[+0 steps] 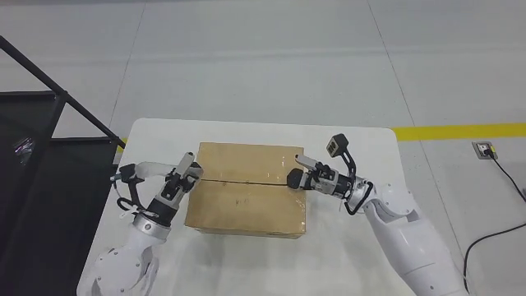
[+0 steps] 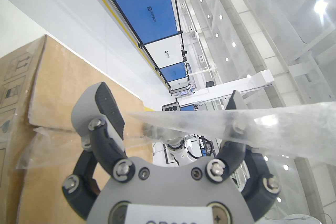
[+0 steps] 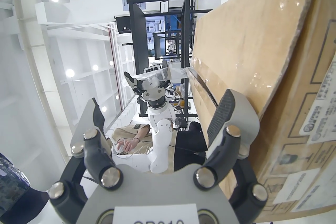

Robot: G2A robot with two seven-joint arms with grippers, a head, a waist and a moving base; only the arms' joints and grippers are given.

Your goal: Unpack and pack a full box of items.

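The cardboard box (image 1: 246, 189) sits closed in the middle of the white bench (image 1: 353, 144). Its long axis runs across the robot's front, from one arm to the other, and the flap seam follows that same line. At the box's left end the left gripper (image 1: 187, 173) is level with the top edge, its forearm angled in towards the box. Its fingers (image 2: 109, 109) are spread wide and clamp nothing, though a strip of clear tape (image 2: 257, 125), attached at that end of the box, lies across them. At the box's right end the right gripper (image 1: 297, 174) points along the seam. Its fingers (image 3: 223, 114) are wide apart and empty, one just beside the seam on the box's top.
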